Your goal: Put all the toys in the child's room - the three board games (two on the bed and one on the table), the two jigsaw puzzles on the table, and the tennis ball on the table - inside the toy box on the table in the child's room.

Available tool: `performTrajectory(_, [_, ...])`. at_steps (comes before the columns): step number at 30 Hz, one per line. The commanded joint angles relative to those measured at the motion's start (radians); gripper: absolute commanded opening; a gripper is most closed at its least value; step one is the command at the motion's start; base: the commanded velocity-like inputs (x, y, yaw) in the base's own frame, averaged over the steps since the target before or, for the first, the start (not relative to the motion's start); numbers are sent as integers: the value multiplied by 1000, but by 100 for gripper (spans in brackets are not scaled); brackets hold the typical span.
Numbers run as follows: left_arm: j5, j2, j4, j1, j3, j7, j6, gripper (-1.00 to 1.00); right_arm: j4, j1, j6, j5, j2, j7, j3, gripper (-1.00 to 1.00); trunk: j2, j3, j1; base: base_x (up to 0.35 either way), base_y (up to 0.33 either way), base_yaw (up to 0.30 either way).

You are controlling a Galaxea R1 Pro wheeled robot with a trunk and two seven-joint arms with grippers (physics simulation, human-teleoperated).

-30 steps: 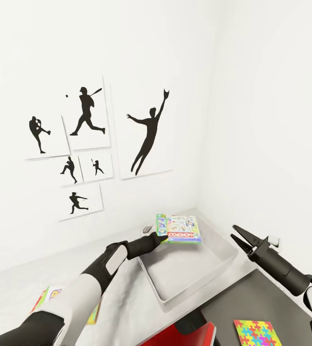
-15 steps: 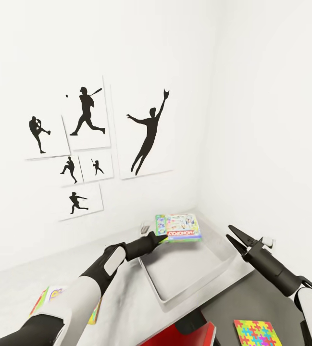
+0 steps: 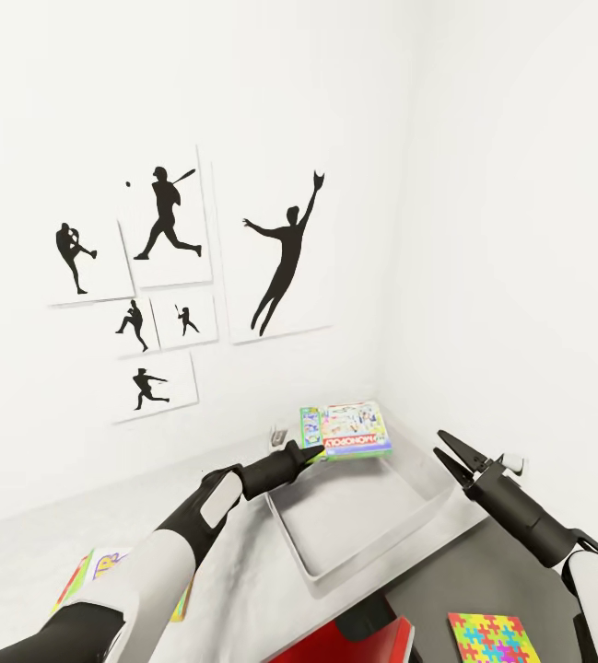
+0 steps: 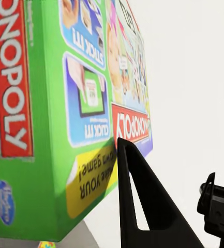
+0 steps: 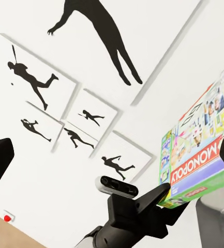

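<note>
Lifted slightly higher: green-edged white Monopoly box (image 3: 346, 430), red logo legible, pinched by left gripper (image 3: 310, 454) above grey bin (image 3: 363, 527); right gripper (image 3: 448, 451) spread, empty.

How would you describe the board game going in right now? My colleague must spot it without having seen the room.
Find the corner of the white walls, below the black baseball silhouette pictures. There a light grey toy box sits on the pale table. Above its far end the left pincer holds the Monopoly box: green-edged with a red logo, unlike the mosaic jigsaw puzzle lying nearer.
</note>
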Motion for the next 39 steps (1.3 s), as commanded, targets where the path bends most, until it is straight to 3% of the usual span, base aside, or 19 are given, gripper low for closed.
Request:
performTrajectory(1, [8, 0, 0, 0, -1, 1, 8, -100, 0, -1, 6, 0, 0, 2, -1, 100, -1, -1, 0, 0, -6, 0])
performTrajectory(29, [10, 0, 8, 0, -1, 13, 6, -100, 0, -1, 6, 0, 0, 2, -1, 100, -1, -1, 0, 0, -12, 0])
performTrajectory(39, [12, 0, 31, 0, 0, 151, 9, -100, 0, -1, 6, 0, 0, 3, -3, 100, -1, -1, 0, 0, 0, 0])
